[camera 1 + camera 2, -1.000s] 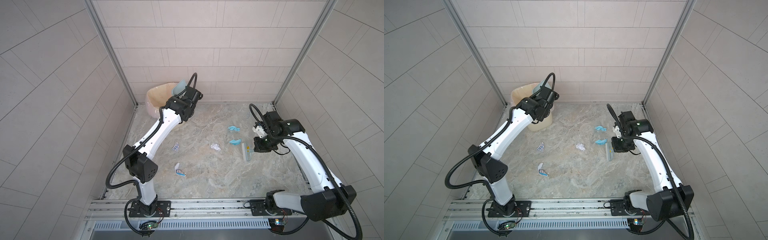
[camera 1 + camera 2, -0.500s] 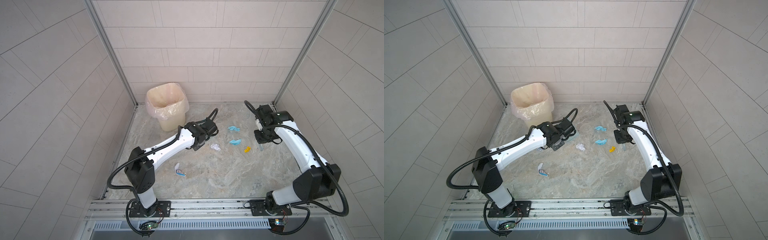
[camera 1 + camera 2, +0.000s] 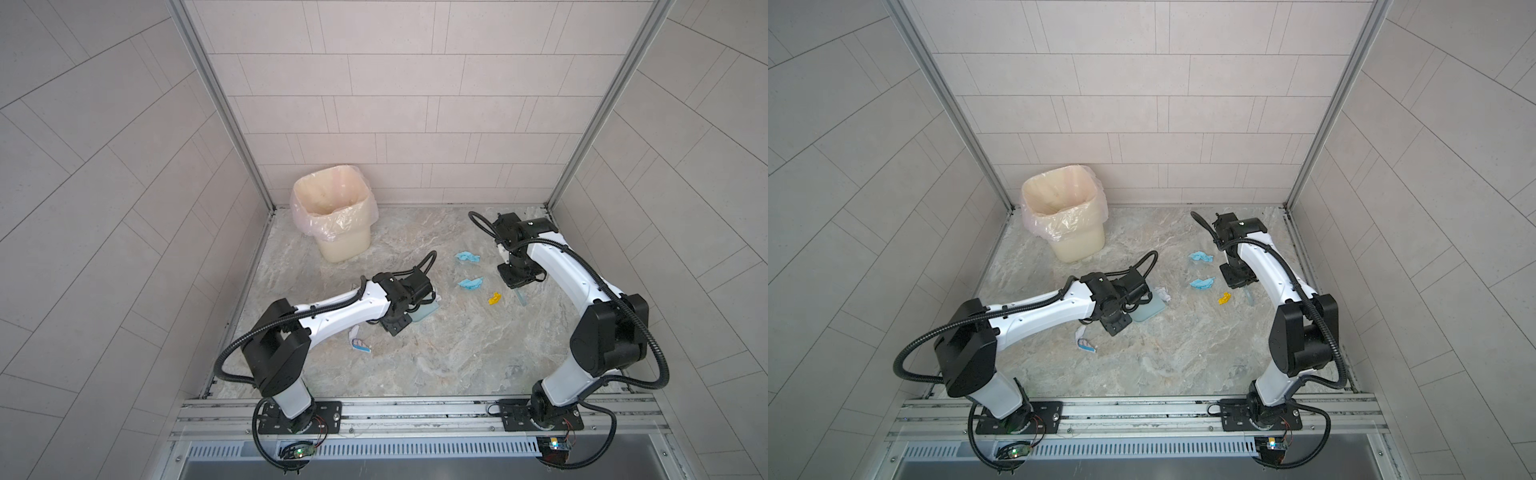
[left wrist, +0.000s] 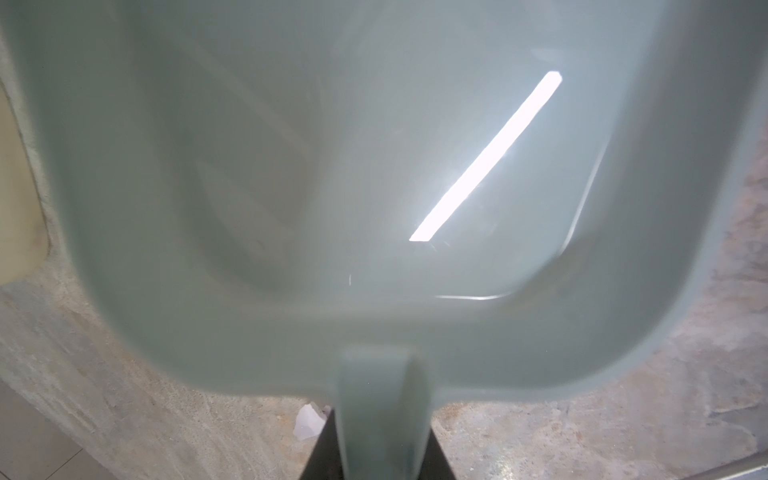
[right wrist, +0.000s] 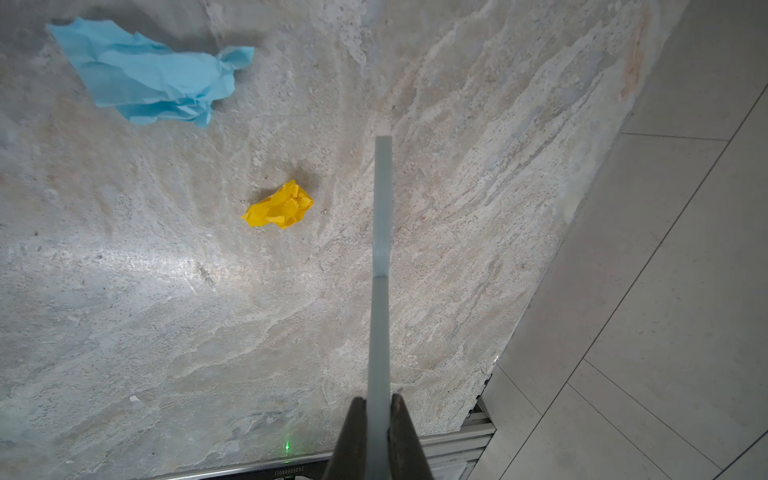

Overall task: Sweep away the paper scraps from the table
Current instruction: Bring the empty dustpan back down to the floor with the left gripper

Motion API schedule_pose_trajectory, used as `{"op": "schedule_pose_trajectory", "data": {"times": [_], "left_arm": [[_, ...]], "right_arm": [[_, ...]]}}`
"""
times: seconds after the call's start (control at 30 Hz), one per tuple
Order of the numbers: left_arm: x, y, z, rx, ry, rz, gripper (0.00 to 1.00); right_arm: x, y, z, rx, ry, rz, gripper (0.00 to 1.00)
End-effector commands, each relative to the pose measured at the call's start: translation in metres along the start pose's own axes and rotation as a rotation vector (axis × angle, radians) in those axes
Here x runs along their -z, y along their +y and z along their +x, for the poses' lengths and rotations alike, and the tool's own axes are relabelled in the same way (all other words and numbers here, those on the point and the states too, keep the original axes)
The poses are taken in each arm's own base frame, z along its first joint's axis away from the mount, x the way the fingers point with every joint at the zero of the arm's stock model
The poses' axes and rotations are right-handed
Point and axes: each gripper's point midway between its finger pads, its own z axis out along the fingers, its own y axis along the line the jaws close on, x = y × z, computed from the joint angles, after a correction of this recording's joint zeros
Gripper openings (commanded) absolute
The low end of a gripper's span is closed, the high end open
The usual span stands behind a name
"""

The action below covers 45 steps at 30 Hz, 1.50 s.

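My left gripper (image 4: 380, 440) is shut on the handle of the pale blue dustpan (image 4: 374, 166), which lies low over the table (image 3: 436, 365) near its middle (image 3: 1148, 308). A white paper scrap (image 3: 1165, 295) sits at the pan's far edge. My right gripper (image 5: 379, 405) is shut on the pale brush (image 5: 381, 249), held edge-on right of a yellow scrap (image 5: 279, 205). In both top views two light blue scraps (image 3: 467, 257) (image 3: 470, 283) lie left of the right gripper (image 3: 515, 278). A white scrap with blue print (image 3: 359, 343) lies by the left forearm.
A cream bin (image 3: 336, 220) lined with a clear bag stands in the back left corner. Tiled walls close in three sides. The metal rail with both arm bases (image 3: 415, 411) runs along the front edge.
The left arm has swung from over the bin down to the middle of the table with the dustpan. The right arm has drawn back with the brush, and the yellow scrap now shows.
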Motion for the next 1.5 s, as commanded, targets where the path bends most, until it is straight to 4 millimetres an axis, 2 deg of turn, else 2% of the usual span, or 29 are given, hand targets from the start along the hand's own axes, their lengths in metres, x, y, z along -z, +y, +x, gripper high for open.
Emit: {"op": "schedule_pose_trajectory", "data": {"times": [0.0, 0.23, 0.53, 1.13, 1.27, 1.47], "left_arm": [[0.001, -0.009, -0.002, 0.033, -0.025, 0.027, 0.00], [-0.008, -0.024, 0.004, 0.021, -0.006, 0.050, 0.00], [-0.017, -0.040, 0.009, -0.013, 0.025, 0.066, 0.00], [-0.030, -0.061, 0.022, -0.024, 0.074, 0.097, 0.00], [-0.033, -0.063, 0.026, -0.021, 0.082, 0.099, 0.00], [-0.035, -0.070, 0.027, -0.036, 0.082, 0.118, 0.00]], "right_arm": [[-0.001, 0.008, 0.004, 0.066, 0.035, 0.007, 0.00], [0.000, 0.026, 0.008, 0.128, 0.072, -0.017, 0.00], [0.005, 0.053, 0.024, 0.196, 0.097, -0.066, 0.00], [0.037, 0.110, 0.045, 0.303, 0.043, -0.163, 0.00], [0.042, 0.102, 0.043, 0.299, 0.029, -0.121, 0.00], [0.038, 0.087, 0.022, 0.280, -0.012, -0.021, 0.00]]}}
